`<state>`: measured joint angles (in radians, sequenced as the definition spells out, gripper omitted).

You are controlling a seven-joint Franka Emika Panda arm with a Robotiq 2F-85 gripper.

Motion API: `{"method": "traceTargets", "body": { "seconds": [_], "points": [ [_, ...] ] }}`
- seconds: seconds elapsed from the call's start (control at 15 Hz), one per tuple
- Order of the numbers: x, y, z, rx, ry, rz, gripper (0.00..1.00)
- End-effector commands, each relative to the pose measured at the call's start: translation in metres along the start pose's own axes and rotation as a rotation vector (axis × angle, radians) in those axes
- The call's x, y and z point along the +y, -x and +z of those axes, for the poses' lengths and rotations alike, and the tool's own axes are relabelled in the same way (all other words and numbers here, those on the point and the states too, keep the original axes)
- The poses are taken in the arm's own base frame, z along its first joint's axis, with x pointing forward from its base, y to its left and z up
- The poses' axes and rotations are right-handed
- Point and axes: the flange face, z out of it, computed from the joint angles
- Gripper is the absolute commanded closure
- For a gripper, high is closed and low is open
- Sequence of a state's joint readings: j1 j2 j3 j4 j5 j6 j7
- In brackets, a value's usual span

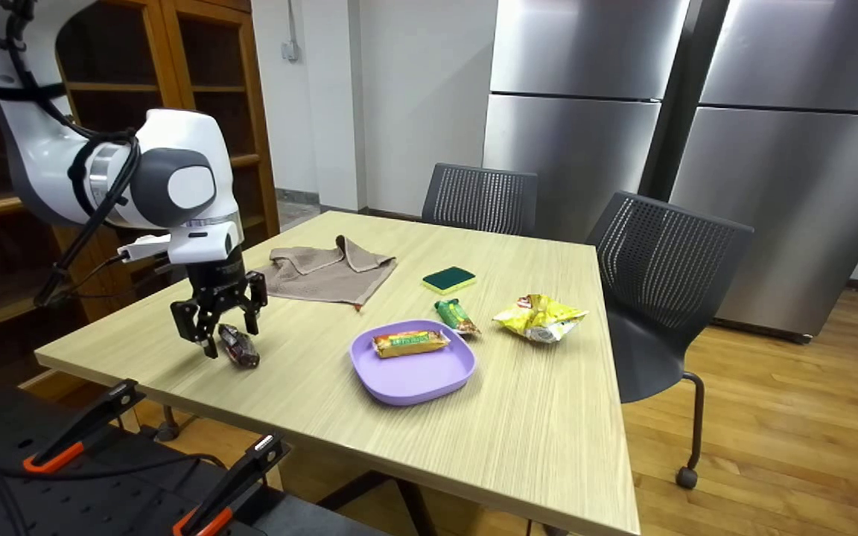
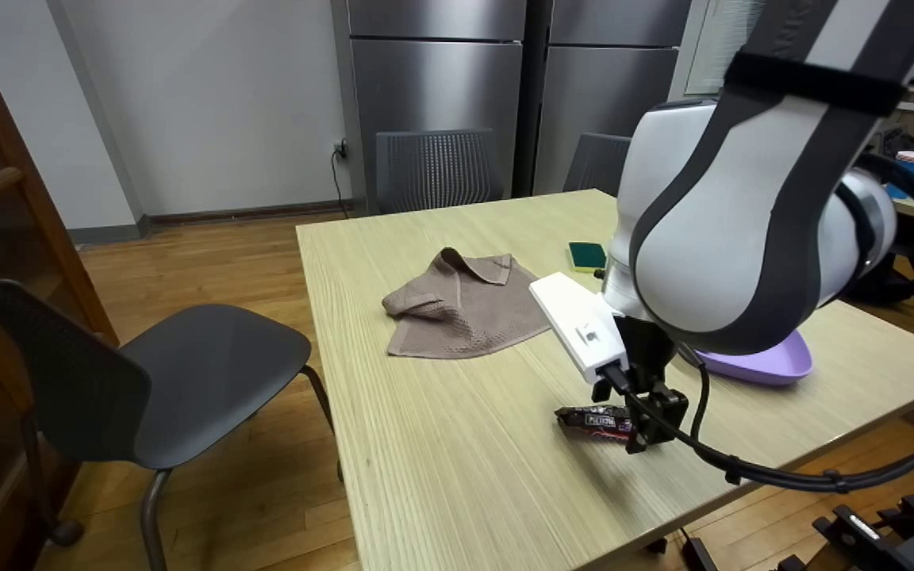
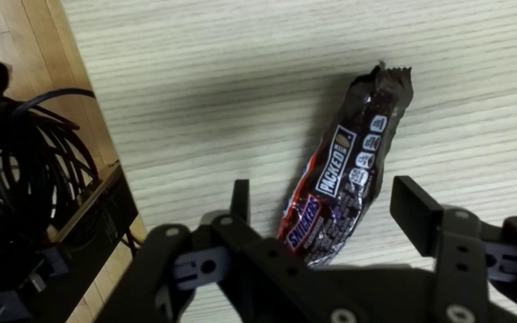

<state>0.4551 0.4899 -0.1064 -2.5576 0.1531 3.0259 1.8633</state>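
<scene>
A dark brown Snickers wrapper (image 3: 352, 148) lies slantwise on the light wooden table, its near end hidden behind the gripper in the wrist view. My gripper (image 3: 326, 204) stands open low over the table, with the bar between its fingers. A strip of table shows between the bar and each finger pad (image 3: 413, 215), so neither seems to touch it. In an exterior view the gripper (image 1: 230, 339) points down around the wrapper (image 1: 241, 348). The wrapper's free end (image 2: 593, 420) sticks out beside the gripper in an exterior view.
A purple plate (image 1: 414, 380) holds a gold-wrapped bar (image 1: 410, 343). Near it lie a green-wrapped snack (image 1: 456, 316), a yellow bag (image 1: 541, 318) and a sponge (image 1: 448, 280). A brown cloth (image 2: 473, 309) is spread behind the gripper. The table's edge (image 3: 106, 121) runs close by.
</scene>
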Motion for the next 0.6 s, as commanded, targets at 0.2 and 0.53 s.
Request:
{"method": "traceTargets", "body": {
  "seconds": [0.2,0.53],
  "points": [
    [0.0051,0.001,0.0003,-0.06,-0.011,0.036,0.73],
    [0.0017,0.0015,-0.0007,-0.086,-0.015,0.065,1.0]
  ]
}}
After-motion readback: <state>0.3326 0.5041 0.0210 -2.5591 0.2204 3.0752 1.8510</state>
